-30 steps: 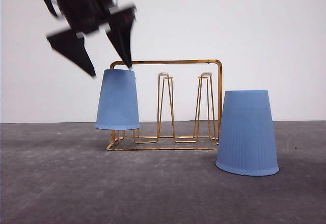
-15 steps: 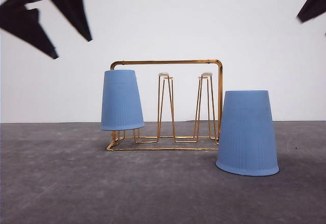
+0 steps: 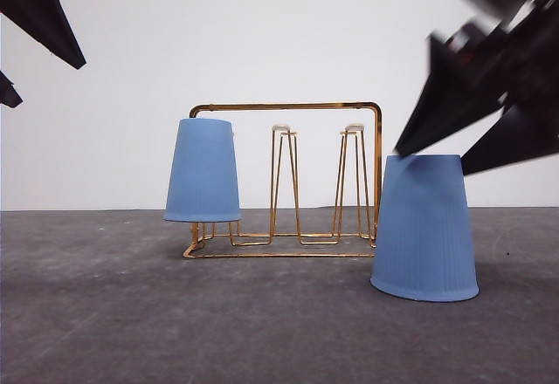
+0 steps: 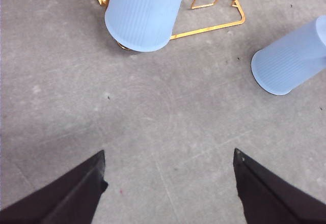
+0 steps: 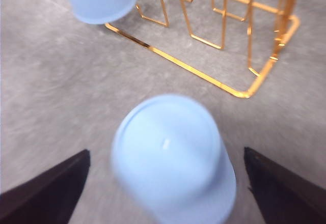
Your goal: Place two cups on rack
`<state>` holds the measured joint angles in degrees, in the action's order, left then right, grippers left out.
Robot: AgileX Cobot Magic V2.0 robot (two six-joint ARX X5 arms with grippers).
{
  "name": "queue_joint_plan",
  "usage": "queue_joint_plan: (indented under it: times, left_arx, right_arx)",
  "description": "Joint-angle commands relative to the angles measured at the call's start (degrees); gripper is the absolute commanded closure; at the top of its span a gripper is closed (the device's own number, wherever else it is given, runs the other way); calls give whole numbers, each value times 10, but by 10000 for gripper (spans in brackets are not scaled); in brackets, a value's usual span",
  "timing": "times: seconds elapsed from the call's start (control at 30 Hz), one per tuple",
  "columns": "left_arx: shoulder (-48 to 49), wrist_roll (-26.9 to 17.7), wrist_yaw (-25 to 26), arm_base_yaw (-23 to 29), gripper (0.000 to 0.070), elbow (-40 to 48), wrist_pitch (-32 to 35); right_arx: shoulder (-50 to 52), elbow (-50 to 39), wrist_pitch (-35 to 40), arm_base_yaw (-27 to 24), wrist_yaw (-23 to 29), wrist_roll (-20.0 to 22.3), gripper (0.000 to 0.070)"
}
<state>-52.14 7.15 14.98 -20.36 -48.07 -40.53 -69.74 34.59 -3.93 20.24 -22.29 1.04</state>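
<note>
A flat grey tabletop with a rough, mottled, stone-like finish (image 3: 105, 314) stretches across the whole lower part of the front view. From the left wrist view the same grey surface (image 4: 168, 117) shows faint scuffs, pale scratches and a few tiny dark specks. In the right wrist view it (image 5: 56, 86) looks smeared and blurred, so its texture cannot be made out there. Behind the tabletop stands a plain white wall (image 3: 279, 35), smooth and unmarked, meeting the grey surface along a straight horizontal line.
</note>
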Motion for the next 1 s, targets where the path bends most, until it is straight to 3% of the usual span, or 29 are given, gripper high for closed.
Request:
queue_joint_plan:
  times: [0.0,0.13,0.23,0.3,0.63,0.8,0.97]
  left_arx:
    - [-4,9,1,-1,239,-5,4]
    - [-4,12,1,-1,237,-5,4]
    - [-4,13,1,-1,237,-5,2]
    - [-4,13,1,-1,237,-5,1]
    - [-4,13,1,-1,237,-5,1]
    - [-4,13,1,-1,237,-5,2]
    - [-4,13,1,-1,237,-5,11]
  right_arx:
    - [-30,5,18,5,2,-6,67]
    - [-71,5,33,7,13,-6,100]
    - [-75,9,22,7,13,-7,248]
    - [-65,19,-8,7,13,-10,295]
    - [-17,214,-285,7,16,-10,297]
    - [-17,297,-291,10,50,-10,297]
    - [-23,328,-223,20,78,-11,297]
